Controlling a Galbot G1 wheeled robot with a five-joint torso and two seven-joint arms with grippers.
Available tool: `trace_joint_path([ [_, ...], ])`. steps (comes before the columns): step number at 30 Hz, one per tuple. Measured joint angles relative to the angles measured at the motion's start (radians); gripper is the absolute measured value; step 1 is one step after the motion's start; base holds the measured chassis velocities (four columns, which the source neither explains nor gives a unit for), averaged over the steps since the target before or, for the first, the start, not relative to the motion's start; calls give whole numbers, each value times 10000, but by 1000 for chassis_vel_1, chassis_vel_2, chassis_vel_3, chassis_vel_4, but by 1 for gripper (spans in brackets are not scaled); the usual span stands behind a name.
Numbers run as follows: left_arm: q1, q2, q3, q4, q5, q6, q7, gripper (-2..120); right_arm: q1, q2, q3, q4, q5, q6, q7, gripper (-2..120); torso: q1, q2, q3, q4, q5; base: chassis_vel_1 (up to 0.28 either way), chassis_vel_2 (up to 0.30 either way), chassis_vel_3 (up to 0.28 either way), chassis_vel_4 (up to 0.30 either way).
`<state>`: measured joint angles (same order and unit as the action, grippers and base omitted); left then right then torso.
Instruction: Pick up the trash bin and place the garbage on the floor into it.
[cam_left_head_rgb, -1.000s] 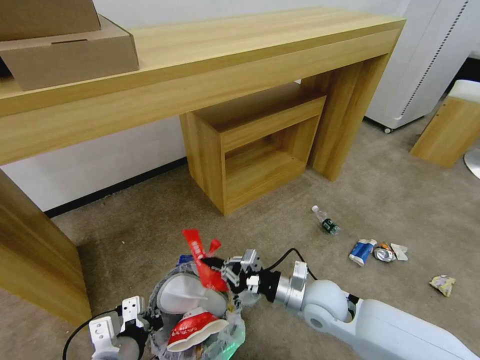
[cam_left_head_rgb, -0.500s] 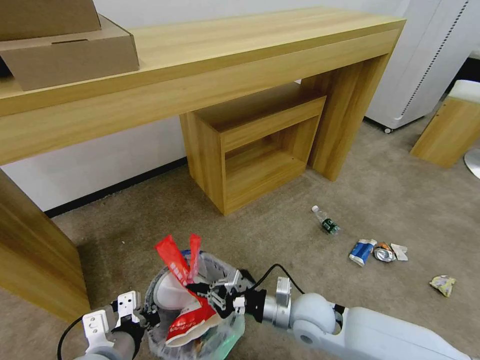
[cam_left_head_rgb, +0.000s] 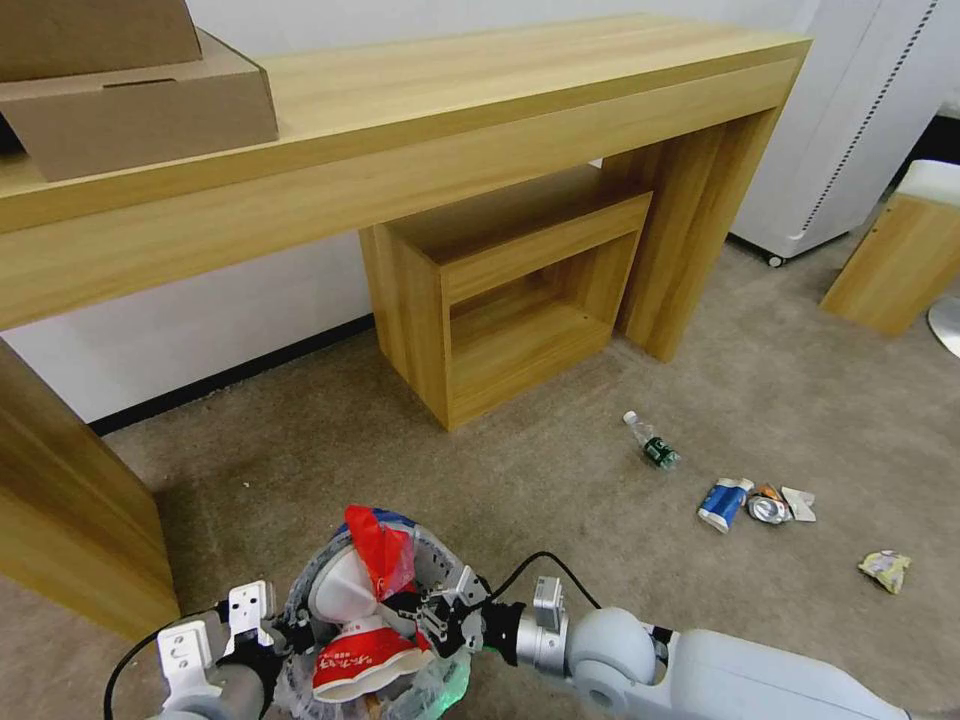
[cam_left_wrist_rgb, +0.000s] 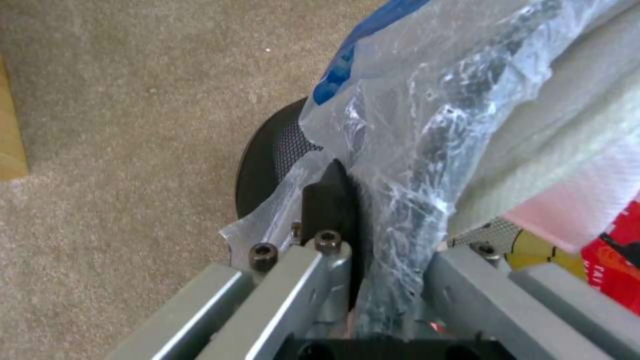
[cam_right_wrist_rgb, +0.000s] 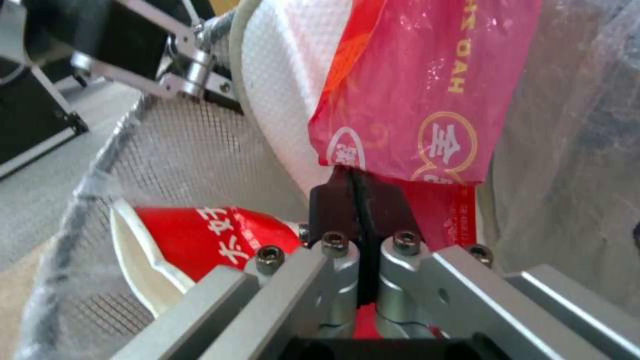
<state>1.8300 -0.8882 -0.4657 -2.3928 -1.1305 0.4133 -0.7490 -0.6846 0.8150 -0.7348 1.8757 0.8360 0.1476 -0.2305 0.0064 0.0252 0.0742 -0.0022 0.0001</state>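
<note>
Head view: trash bin sits at 6 o'clock at the lower edge, on the carpet, lined with a clear crinkled bag, dark mesh wall visible.

Left gripper at 9 o'clock of the bin, fingers clamped over the bagged rim; one dark pad outside the wall, the bag bunched between the jaws.

Right gripper reaches in over the bin from 4 o'clock. Jaws pressed together on the red wrapper, which stands up above the fingertips inside the bin mouth.

In the bin: white slipper against the wrapper, red-white cup lying at the near rim.

Still on the carpet, well apart from the bin toward 3 o'clock: small bottle, blue-white packet, crushed can just beside it, crumpled yellowish wrapper farthest out.
</note>
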Motion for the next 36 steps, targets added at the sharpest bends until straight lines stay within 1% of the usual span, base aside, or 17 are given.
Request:
trace_joint_path([
  [4,94,31,-20,-74,42,-1,-32,0,0,77,-254,-239,31,-34,190,7,0,0,0,1,-2,0,0,0,0],
  [5,117,48,-23,-91,54,-2,-34,0,0,91,-332,-327,31,-37,235,15,0,0,-1,1,-1,0,0,0,0],
  [7,136,61,-31,-102,75,-3,-47,0,0,97,-407,-422,14,-39,272,18,0,0,0,1,-1,0,0,0,0],
  [8,156,81,-52,-111,105,-9,-59,0,-8,103,-496,-558,-51,-41,296,26,0,0,0,1,-1,0,0,0,0],
  [9,156,81,-52,-111,105,-9,-59,0,-8,103,-496,-558,-51,-41,296,26,0,0,0,1,-1,0,0,0,0],
  [12,170,122,-71,-187,116,-32,-83,0,-20,221,-681,-798,-139,-60,424,41,0,0,0,0,0,0,0,0,0],
  [13,170,122,-71,-187,116,-32,-83,0,-20,221,-681,-798,-139,-60,424,41,0,0,0,0,0,0,0,0,0],
  [15,157,151,-77,-200,122,-56,-104,0,47,276,-722,-787,-52,-166,516,52,0,0,0,0,-1,0,0,0,0],
  [16,157,151,-77,-200,122,-56,-104,0,47,276,-722,-787,-52,-166,516,52,0,0,0,0,-1,0,0,0,0],
  [19,110,188,-98,-212,76,-59,-129,0,224,330,-766,-834,-55,-259,545,65,1,0,0,0,-2,0,0,0,0],
  [20,110,188,-98,-212,76,-59,-129,0,224,330,-766,-834,-55,-259,545,65,1,0,0,0,-2,0,0,0,0],
  [22,140,224,-141,-242,40,-51,-129,0,236,320,-756,-860,-229,-253,543,75,0,0,0,1,-1,0,0,0,0],
  [24,181,269,-194,-266,35,-51,-128,0,266,242,-708,-865,-485,-166,331,85,0,1,0,0,-1,0,0,0,0],
  [25,181,269,-194,-266,35,-51,-128,0,266,242,-708,-865,-485,-166,331,85,0,1,0,0,-1,0,0,0,0],
  [27,217,216,-185,-262,116,-52,-128,0,322,255,-600,-945,-474,-192,-185,95,0,0,0,-1,-1,0,0,0,0],
  [30,241,115,-103,-180,276,-54,-121,0,403,363,-593,-984,-425,-191,-257,99,0,0,0,0,-1,0,0,0,0],
  [36,206,96,-132,-133,314,-73,-92,0,605,472,-611,-1002,-356,-190,-158,100,0,0,0,0,-1,0,0,0,0],
])
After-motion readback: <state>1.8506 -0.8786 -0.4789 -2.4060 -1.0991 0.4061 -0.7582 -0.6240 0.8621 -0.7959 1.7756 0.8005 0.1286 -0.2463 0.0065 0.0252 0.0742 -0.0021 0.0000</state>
